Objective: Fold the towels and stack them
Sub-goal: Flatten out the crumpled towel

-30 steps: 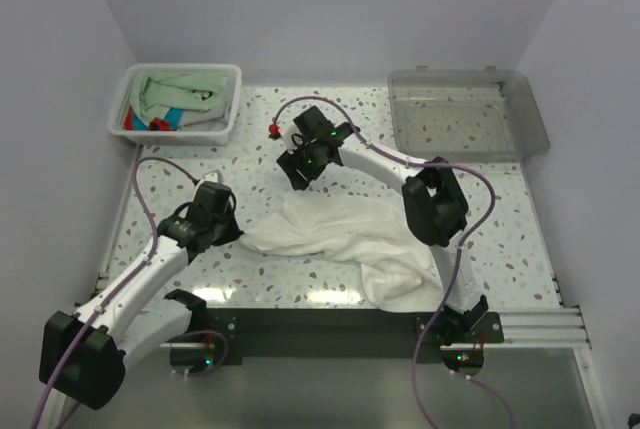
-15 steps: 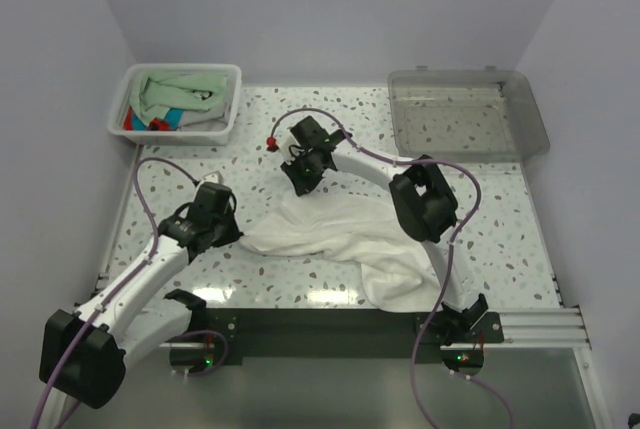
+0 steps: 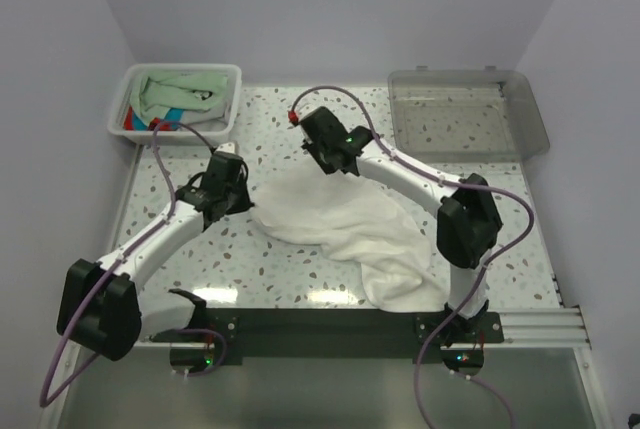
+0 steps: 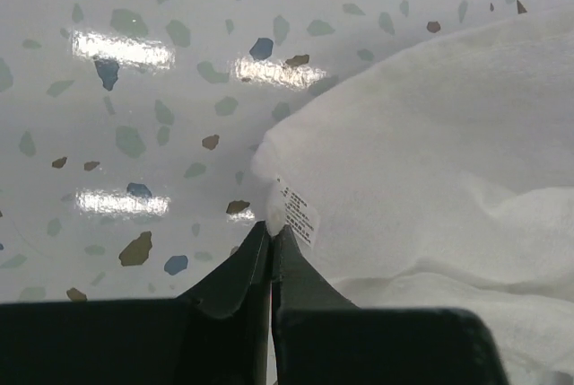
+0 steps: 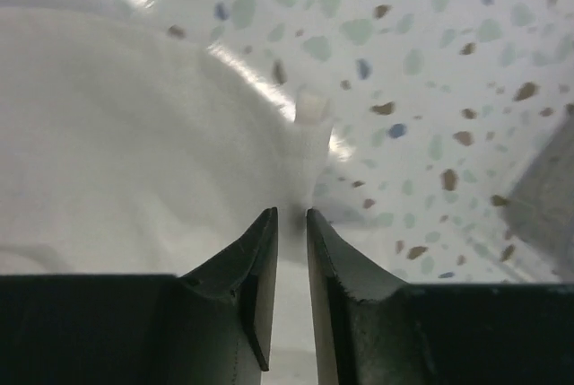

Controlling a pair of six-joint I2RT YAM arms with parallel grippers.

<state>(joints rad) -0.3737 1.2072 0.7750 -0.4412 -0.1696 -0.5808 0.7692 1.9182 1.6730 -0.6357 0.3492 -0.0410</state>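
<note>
Step in hand, as judged: spreading the white towel (image 3: 340, 221) for its first fold. The left gripper (image 4: 271, 229) is clamped on the labelled corner, and the right gripper (image 5: 291, 216) is opening at another corner. The cloth sags between them, bunched behind the right gripper. The next move calls for gripping that corner and drawing the corners apart evenly.

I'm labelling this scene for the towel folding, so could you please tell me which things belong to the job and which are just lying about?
Part of the job: white towel; mint towel and patterned towel, both in the basket.
Just lying about: the basket itself; the tray.
</note>
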